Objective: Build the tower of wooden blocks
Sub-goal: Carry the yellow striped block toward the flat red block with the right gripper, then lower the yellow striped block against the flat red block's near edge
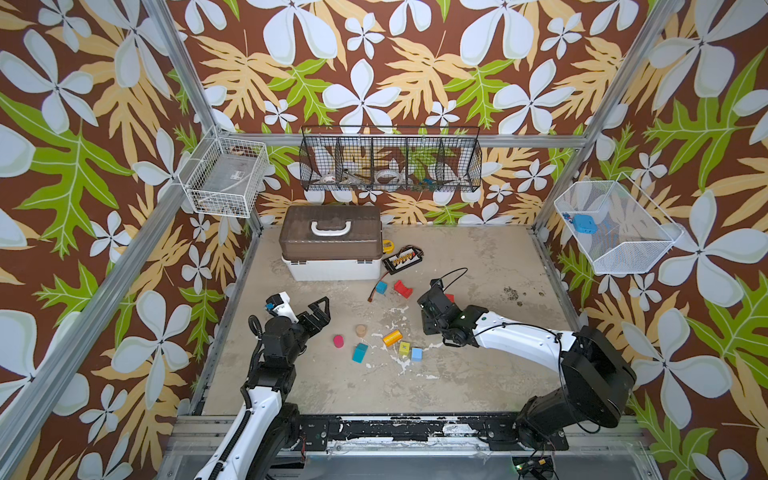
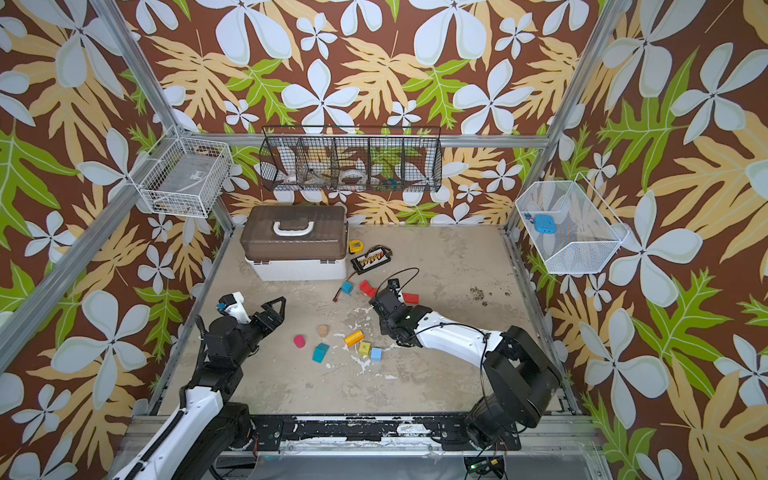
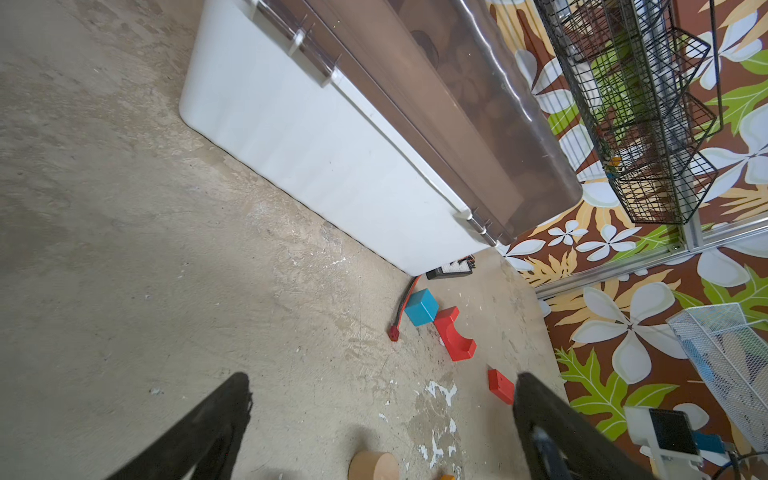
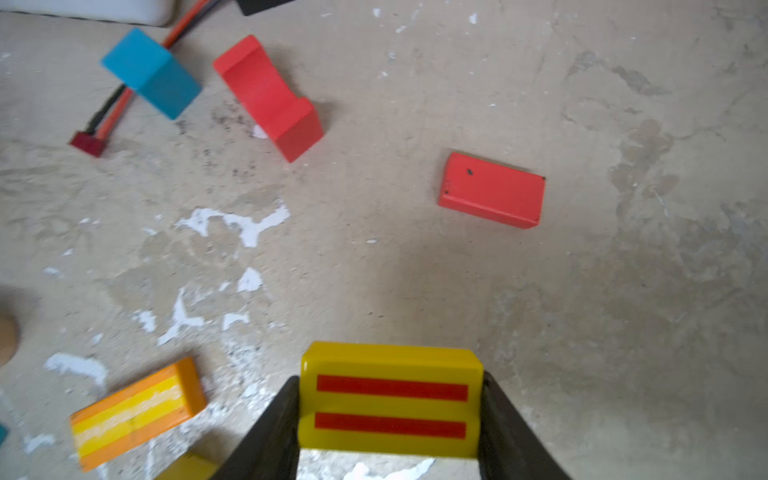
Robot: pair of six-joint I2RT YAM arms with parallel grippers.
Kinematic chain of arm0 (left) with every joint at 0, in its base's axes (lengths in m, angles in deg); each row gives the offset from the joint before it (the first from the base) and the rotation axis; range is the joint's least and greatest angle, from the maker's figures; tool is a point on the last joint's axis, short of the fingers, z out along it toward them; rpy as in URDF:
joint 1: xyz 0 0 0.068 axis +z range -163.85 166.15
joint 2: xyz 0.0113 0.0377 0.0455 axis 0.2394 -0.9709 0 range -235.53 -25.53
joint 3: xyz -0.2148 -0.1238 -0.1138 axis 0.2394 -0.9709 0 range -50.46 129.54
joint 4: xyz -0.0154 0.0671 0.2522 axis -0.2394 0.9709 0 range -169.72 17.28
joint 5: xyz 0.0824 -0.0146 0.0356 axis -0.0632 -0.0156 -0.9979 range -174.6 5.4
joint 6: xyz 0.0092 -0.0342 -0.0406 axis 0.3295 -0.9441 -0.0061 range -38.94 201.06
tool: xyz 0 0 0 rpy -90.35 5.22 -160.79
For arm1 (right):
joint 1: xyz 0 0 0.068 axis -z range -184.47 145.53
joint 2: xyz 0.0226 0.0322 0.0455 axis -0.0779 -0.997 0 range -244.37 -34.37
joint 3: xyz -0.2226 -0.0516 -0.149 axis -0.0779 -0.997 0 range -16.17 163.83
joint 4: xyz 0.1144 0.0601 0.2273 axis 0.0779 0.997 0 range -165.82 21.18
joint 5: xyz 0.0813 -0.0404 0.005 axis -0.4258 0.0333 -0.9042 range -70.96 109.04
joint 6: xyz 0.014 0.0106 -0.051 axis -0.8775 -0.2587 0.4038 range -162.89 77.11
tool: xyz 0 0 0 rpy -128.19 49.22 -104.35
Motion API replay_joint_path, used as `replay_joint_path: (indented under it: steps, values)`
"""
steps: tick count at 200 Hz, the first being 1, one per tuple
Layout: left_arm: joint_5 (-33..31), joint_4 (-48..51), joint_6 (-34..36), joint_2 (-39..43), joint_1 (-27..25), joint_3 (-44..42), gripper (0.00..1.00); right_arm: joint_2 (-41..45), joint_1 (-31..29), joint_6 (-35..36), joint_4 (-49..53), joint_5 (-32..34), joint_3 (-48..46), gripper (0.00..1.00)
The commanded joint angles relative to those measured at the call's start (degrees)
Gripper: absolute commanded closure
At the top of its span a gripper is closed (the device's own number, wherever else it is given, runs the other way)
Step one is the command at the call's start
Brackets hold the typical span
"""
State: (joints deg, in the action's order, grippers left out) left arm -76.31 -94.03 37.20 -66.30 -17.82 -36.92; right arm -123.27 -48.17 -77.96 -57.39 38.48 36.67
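Observation:
My right gripper (image 4: 390,380) is shut on a yellow wood block with two red stripes (image 4: 390,399), held low over the floor. In both top views that gripper (image 1: 430,309) covers the block. My left gripper (image 1: 322,309) (image 3: 382,380) is open and empty, to the left of and a little behind a tan cylinder (image 1: 361,330). Loose blocks lie singly: pink cylinder (image 1: 338,340), teal house block (image 1: 360,352), orange block (image 1: 393,337), yellow cube (image 1: 404,348), pale blue cube (image 1: 416,354), blue cube (image 4: 151,72), red arch (image 4: 270,97), red bar (image 4: 492,190). No tower stands yet.
A white case with a brown lid (image 1: 332,245) stands at the back left. Beside it lie a black connector board (image 1: 402,259) with a red wire (image 1: 374,293) and a yellow tape measure (image 1: 387,246). Wire baskets (image 1: 390,160) hang on the walls.

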Motion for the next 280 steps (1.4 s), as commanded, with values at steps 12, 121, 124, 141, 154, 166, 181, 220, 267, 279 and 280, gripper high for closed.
replay_joint_path:
  steps: [12,121,124,141,154,166,181,220,267,279,280]
  values:
    - [-0.07,0.02,0.04,-0.7,0.1,0.37,0.0,-2.43,2.69,1.06,-0.77,-1.72,0.59,0.5]
    - [2.31,0.24,-0.62,-1.56,0.1,0.92,0.0,-8.82,9.71,1.32,-1.95,-7.37,1.26,0.48]
    - [2.24,0.33,-0.58,-1.46,0.1,0.99,0.0,-8.83,9.92,1.32,-2.12,-7.55,1.1,0.48]
    - [1.65,0.46,-0.44,-1.27,0.11,0.79,0.0,-9.46,10.89,1.45,-2.52,-8.33,1.0,0.48]
    - [1.63,0.51,-0.59,-1.29,0.11,0.81,0.0,-10.22,11.26,1.41,-2.53,-9.03,1.3,0.48]
    - [2.06,0.51,-0.62,-1.41,0.1,0.9,0.0,-10.91,11.36,1.41,-2.61,-9.26,1.56,0.48]
    - [2.37,0.61,-0.62,-1.41,0.1,1.13,0.0,-11.53,11.51,1.23,-2.61,-9.03,1.79,0.48]
    - [2.06,0.96,-0.61,-0.81,0.1,1.14,0.0,-12.49,12.49,1.16,-2.78,-9.33,2.12,0.47]
    - [1.9,1.56,-0.44,-0.32,0.11,1.32,0.0,-12.67,13.47,1.18,-2.79,-9.6,2.05,0.45]
    - [1.99,1.56,-0.51,-0.24,0.1,1.31,0.0,-12.78,13.77,1.23,-2.7,-9.75,2.0,0.45]
    - [2.03,1.56,-0.47,-0.26,0.1,1.31,0.0,-12.78,13.79,1.23,-2.7,-9.81,2.0,0.45]
